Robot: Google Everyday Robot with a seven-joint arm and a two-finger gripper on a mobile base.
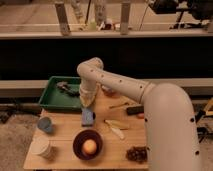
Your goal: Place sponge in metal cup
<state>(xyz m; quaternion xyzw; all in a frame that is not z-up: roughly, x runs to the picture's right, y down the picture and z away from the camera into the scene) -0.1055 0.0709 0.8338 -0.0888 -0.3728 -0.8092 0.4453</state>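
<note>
Gripper (87, 102) is at the sponge (88, 117) above the surface (65, 135), finger state unclear; whether the pad is gripped can't be made out.

A flat blue rectangular sponge (88, 117) is at the cream tool (87, 101) above the tan wooden counter (65, 132), beside a green tray (50, 97).

The end effector (88, 101) is at the blue sponge (88, 117) above the table (65, 131).
</note>
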